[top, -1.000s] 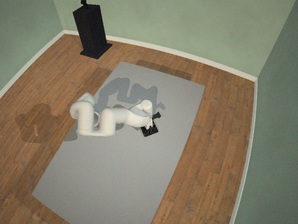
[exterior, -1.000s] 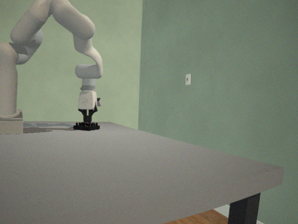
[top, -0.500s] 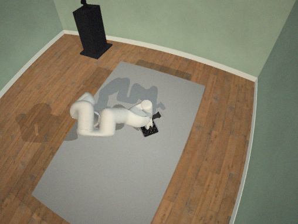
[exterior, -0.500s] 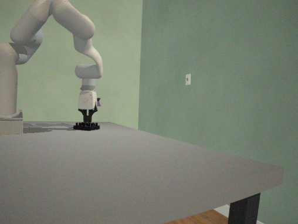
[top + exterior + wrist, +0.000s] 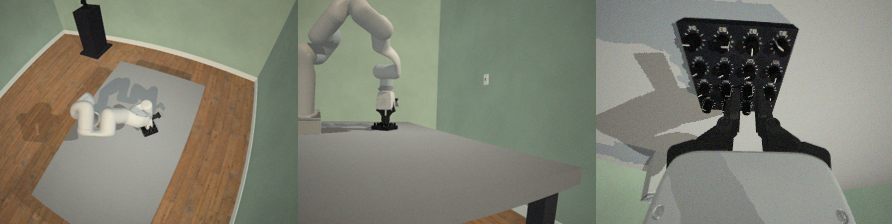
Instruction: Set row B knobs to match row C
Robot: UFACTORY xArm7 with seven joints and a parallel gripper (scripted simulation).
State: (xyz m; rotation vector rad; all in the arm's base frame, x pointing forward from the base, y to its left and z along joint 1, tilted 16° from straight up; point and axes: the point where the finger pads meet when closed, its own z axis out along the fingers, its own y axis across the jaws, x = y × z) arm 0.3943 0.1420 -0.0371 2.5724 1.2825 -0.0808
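The knob box (image 5: 150, 133) (image 5: 386, 128) (image 5: 741, 24) stands flat on the table (image 5: 117, 164) (image 5: 430, 164) (image 5: 846, 100), directly below the downturned wrist of the arm (image 5: 107, 123) (image 5: 368, 20). In the wrist view its broad edge lies toward twelve o'clock and its rows recede toward six. The names appear upside down (awkward reading, though useful), so that broad edge is probably the front.

The gripper (image 5: 149, 128) (image 5: 385, 122) (image 5: 747, 98) has its fingers slightly parted and is not clamped on anything. One finger stands at nine o'clock and the other at three, on either side of a knob that is probably B2 (image 5: 747, 90). Such a narrow spread likely suits the tight layout, leaving room to straddle one knob without pushing its neighbours.

C2 (image 5: 749, 70), apparently the reference, points its white line toward about seven o'clock in that view. B2's own line is too small to read confidently, so its match cannot be told. If it needs turning, the fingers should close squarely before the wrist rotates; a tilted grip could slip or disturb row A.
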